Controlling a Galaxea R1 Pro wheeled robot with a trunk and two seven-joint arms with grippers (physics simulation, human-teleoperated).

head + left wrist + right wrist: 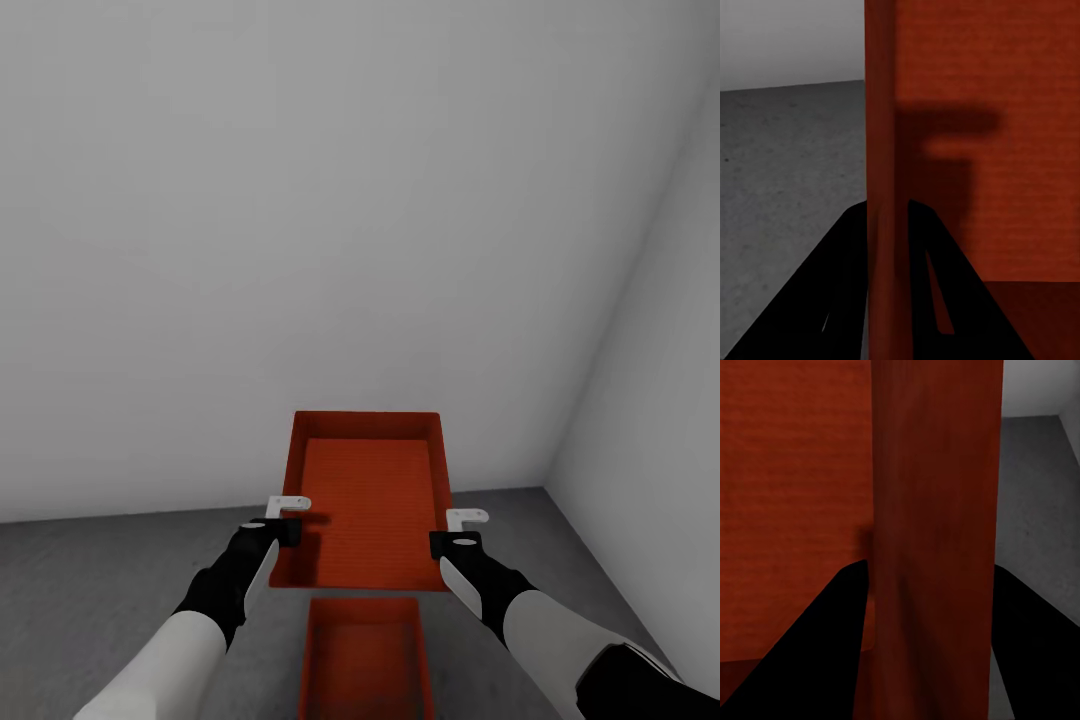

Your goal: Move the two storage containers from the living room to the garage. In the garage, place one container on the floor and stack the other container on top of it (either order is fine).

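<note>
Both my grippers hold one red-orange storage container [368, 500] by its long side walls, open side up, above the dark grey garage floor [110, 570]. The left gripper [285, 520] is shut on its left wall [881, 150], which runs between the black fingers [832, 292]. On the opposite wall [934, 510] the right gripper [456, 530] is shut. The second storage container [365, 660] sits lower and nearer to me, just below the held one's near end, in shadow.
A plain white wall [300, 200] stands straight ahead and another white wall [660, 380] closes the right side, meeting in a corner. Bare speckled concrete spreads to the left [780, 165] and right [1035, 510] of the containers.
</note>
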